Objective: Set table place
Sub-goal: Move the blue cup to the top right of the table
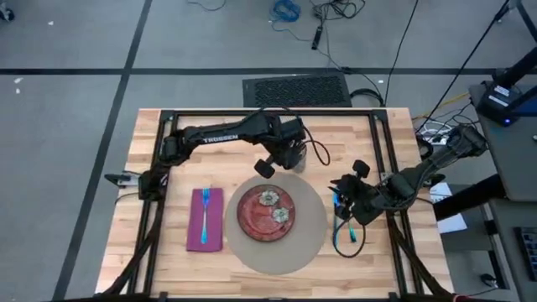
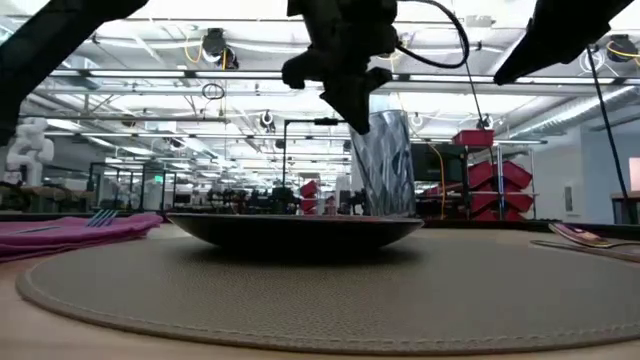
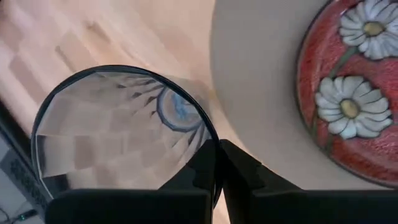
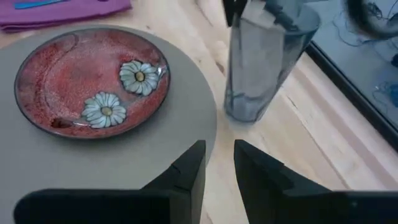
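Observation:
A clear ribbed glass (image 4: 261,68) stands upright on the pale-wood table (image 1: 151,134), its base just off the far right edge of the round beige mat (image 1: 315,226). My left gripper (image 1: 281,159) is shut on the glass's rim from above. A red plate with daisies (image 1: 267,211) sits in the middle of the mat. Left of the mat, a blue fork lies on a purple napkin (image 1: 205,220). My right gripper (image 4: 219,155) hovers open by a narrow gap over the table just right of the mat, holding nothing. My left gripper clamps the glass's rim (image 3: 211,140) on the side toward the plate. One finger is inside the glass and one outside. The fingers point down from above. The glass stays upright, and its base (image 4: 245,112) appears to rest on the wood.
Blue-handled utensils (image 1: 348,236) lie on the table right of the mat, below my right arm. The black rail frame (image 1: 268,113) runs around the tabletop. Bare wood shows at the table's far left and along its near edge.

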